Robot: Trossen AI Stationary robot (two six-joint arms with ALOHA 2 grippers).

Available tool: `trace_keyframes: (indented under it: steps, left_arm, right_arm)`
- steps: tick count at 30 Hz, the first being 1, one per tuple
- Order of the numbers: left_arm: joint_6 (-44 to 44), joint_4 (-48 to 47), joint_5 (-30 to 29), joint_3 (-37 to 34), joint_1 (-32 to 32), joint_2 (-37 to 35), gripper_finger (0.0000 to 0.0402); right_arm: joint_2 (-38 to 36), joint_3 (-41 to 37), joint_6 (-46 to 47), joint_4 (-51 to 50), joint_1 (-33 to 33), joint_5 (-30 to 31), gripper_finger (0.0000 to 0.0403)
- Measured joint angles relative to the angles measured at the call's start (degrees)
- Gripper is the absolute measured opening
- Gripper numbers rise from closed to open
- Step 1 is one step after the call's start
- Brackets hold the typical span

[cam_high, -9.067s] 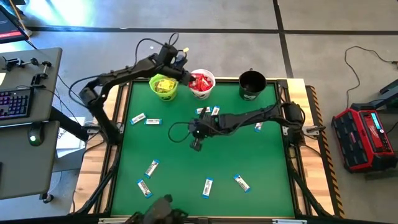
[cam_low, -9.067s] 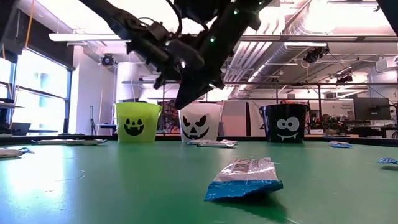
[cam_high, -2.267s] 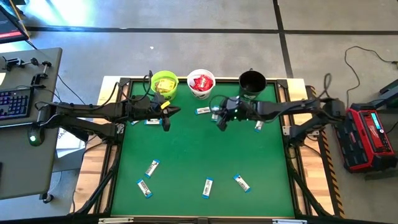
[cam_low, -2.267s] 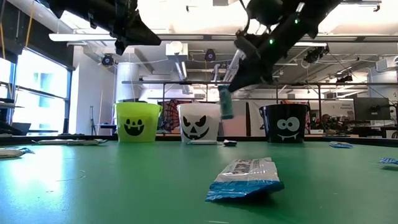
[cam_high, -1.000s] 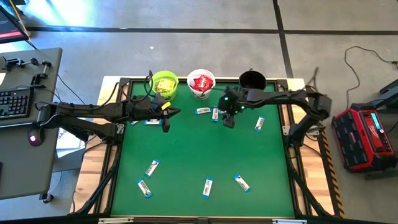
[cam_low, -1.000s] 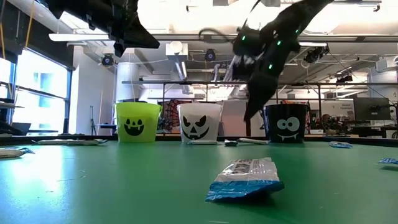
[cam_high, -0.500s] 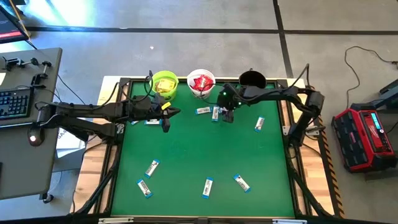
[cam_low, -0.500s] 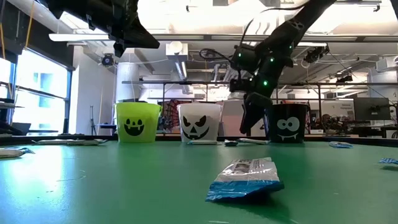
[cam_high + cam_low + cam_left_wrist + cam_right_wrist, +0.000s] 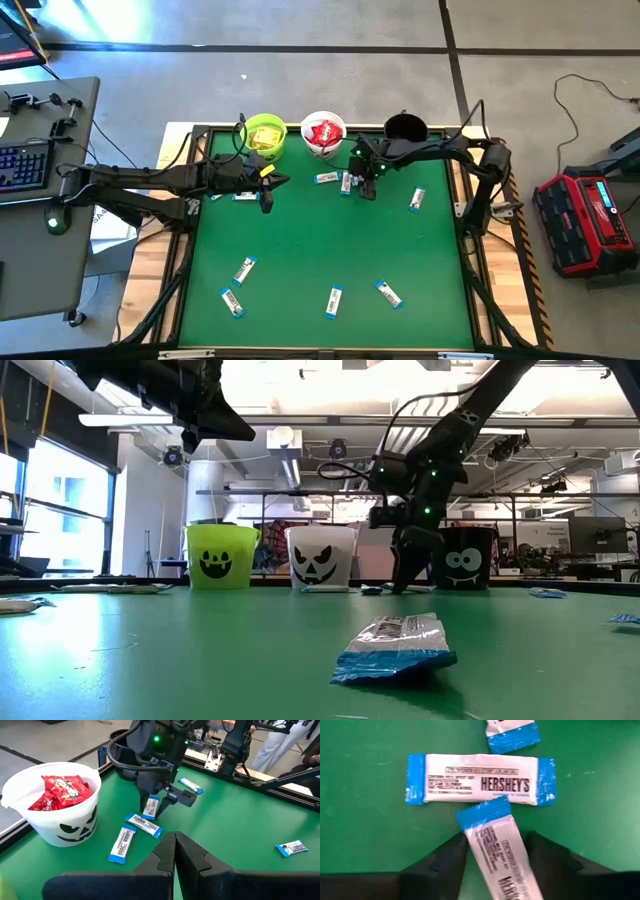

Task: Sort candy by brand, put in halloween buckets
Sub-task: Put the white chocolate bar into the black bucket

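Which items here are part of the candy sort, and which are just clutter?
Job:
- blue-and-white bars loose on the table
- green bucket with yellow packets
- white bucket with red packets
- black bucket
- right gripper straddling a bar
- left gripper, shut

Lying about:
- keyboard
- red case on the floor

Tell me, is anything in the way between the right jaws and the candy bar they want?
Nothing visible: the right gripper already has a blue-and-white Hershey's bar between its open jaws, with another Hershey's bar just beyond.
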Motion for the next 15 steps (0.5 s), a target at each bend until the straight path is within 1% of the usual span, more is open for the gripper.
trace_keyframes:
  steps: [4,6,10,15]
  left_arm:
    - [0.0,0.0,0.0,0.0,0.0,0.0,0.0000]
    - [0.0,0.0,0.0,0.0,0.0,0.0,0.0000]
    - [-0.1,0.0,0.0,0.0,0.0,0.0,0.0000]
    - [0.0,0.0,0.0,0.0,0.0,0.0,0.0000]
  right_arm:
    - [0.0,0.0,0.0,-0.8,0.0,-1.1,0.0109]
    - [0.0,0.0,0.0,-1.0,0.0,-1.1,0.0075]
    - [-0.2,0.0,0.4,-1.6,0.0,-0.9,0.0070]
    - [-1.6,-0.1,3.8,-3.0,0.0,-1.5,0.0070]
